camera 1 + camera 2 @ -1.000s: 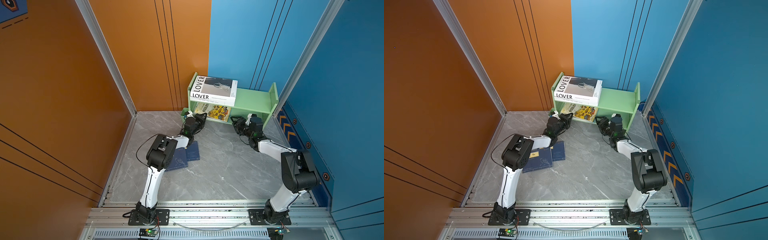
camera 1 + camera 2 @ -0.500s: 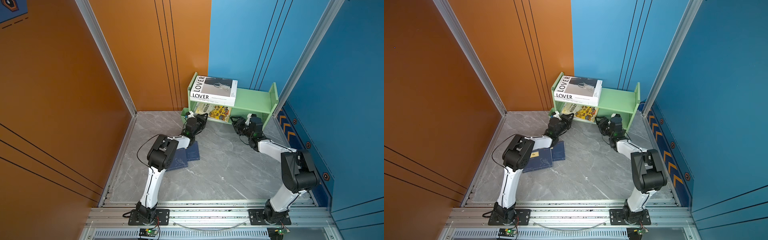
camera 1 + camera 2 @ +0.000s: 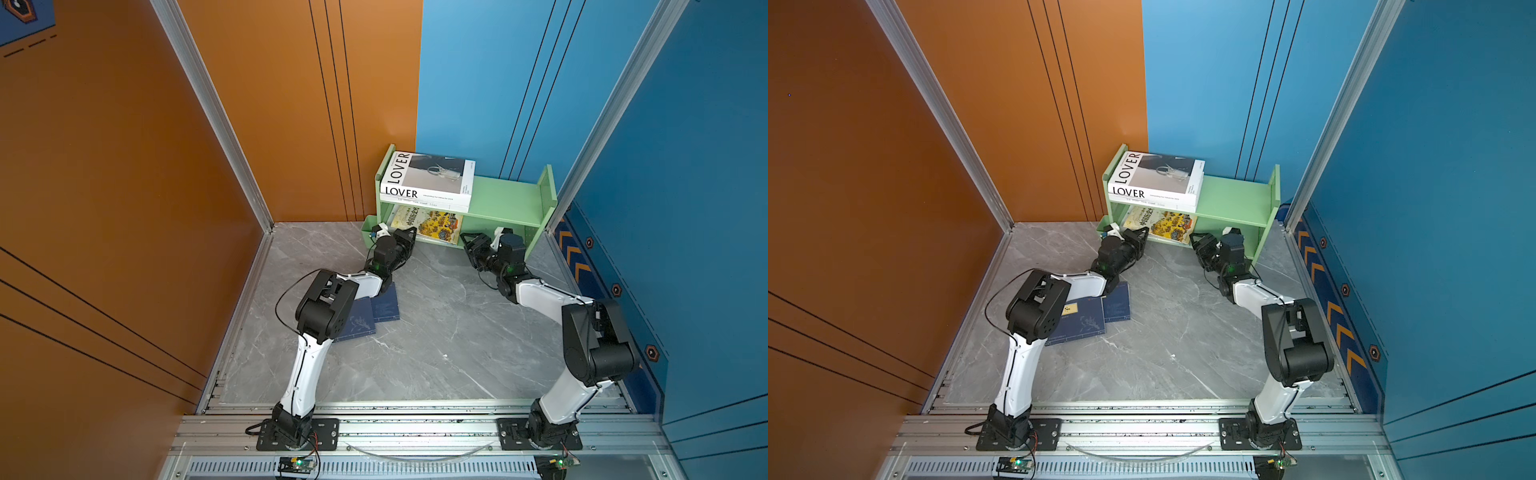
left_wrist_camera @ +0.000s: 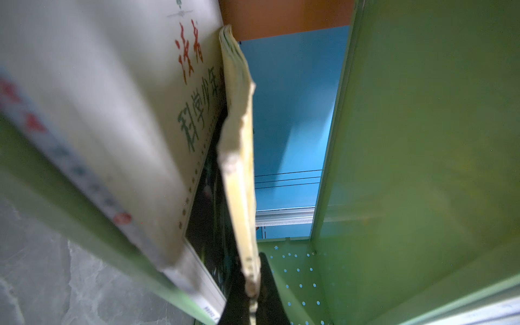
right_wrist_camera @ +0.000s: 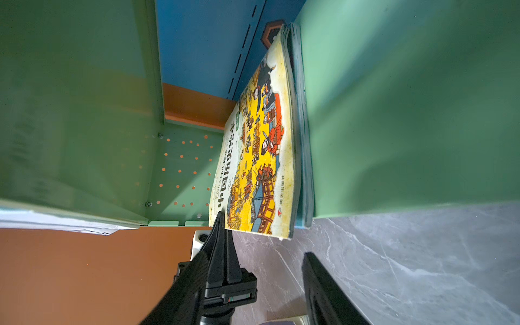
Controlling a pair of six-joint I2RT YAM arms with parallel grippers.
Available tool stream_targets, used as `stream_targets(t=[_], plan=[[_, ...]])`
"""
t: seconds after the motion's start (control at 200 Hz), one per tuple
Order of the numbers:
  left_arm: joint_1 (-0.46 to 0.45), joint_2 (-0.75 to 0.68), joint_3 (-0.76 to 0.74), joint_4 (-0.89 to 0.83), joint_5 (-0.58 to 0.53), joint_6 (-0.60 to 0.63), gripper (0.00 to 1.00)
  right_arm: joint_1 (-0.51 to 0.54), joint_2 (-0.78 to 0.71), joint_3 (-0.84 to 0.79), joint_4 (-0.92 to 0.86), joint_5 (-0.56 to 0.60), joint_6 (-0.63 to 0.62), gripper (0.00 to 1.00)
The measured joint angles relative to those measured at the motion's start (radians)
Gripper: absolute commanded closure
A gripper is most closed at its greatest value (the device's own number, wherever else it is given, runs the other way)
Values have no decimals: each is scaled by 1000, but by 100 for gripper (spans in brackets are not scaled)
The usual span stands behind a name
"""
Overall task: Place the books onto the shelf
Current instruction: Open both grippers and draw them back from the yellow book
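The light green shelf (image 3: 507, 199) stands against the back wall. Its top tier holds the white "LOVER" book (image 3: 428, 178) on another white book (image 3: 424, 204). In the lower tier a yellow illustrated book (image 5: 261, 157) lies on a teal one (image 5: 305, 157). My left gripper (image 4: 253, 298) is shut on the yellow book's near corner, at the shelf's front (image 3: 409, 232). My right gripper (image 5: 253, 261) stands open and empty above the floor, just in front of the lower tier (image 3: 467, 241). Two navy books (image 3: 384, 305) (image 3: 1079, 324) lie on the floor, partly under my left arm.
A small green cup (image 3: 368, 230) hangs on the shelf's left end, next to my left wrist. Orange wall (image 3: 291, 124) and blue wall (image 3: 685, 208) close in the grey marble floor (image 3: 436, 340). The right half of the top tier is bare.
My left gripper has edged slightly to the right, still shut on the yellow book's corner. The right arm has hardly moved.
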Motion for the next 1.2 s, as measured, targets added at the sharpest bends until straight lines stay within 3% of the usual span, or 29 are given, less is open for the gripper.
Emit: stream_targets(t=[1.201], plan=[[-2,18,40,-40,-14,11,97,49,126,113,115,-26,5,42]])
